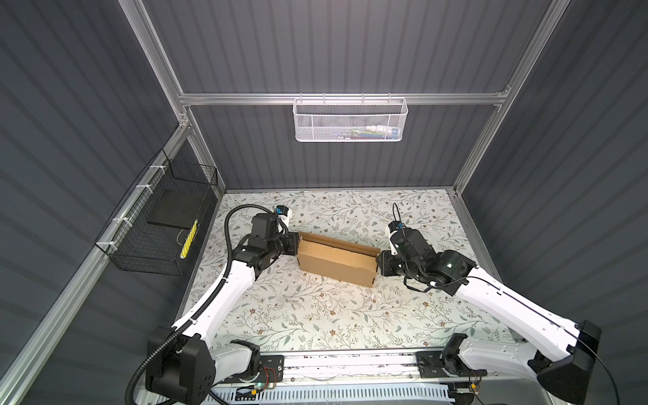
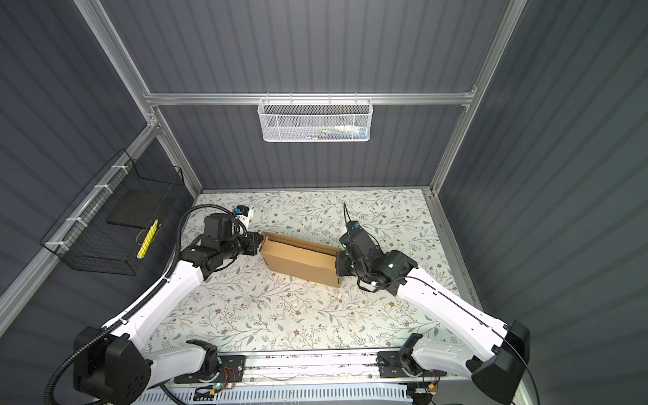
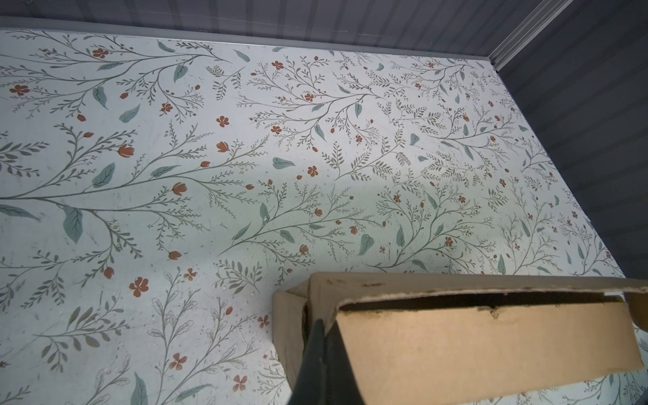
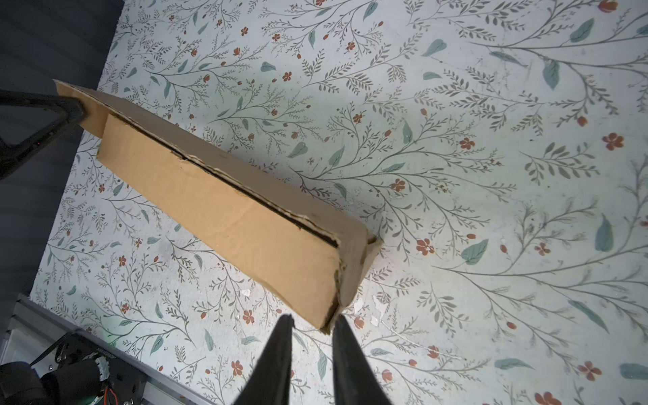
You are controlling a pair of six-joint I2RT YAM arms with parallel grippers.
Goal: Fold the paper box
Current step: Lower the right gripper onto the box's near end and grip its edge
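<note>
The paper box (image 1: pixel 336 259) lies about the middle of the flowered desk (image 1: pixel 315 315), set askew, long and low. It is folded into shape with its lid down, and a dark slit runs along one long edge of the lid, plain in the right wrist view. It sits between the two arms, each reaching to one short end. The left jaws are pressed together, their fingers (image 3: pixel 317 354) right at the box's left end; whether any cardboard is caught between them I cannot tell. The right jaws stand a little apart, the fingers (image 4: pixel 277 357) on either side of a corner of the box's right end; whether they bear on it I cannot tell. A white mesh basket (image 1: pixel 350 121) hangs on the back wall and a black wire basket (image 1: pixel 154 238) on the left wall, both well apart from the box.
</note>
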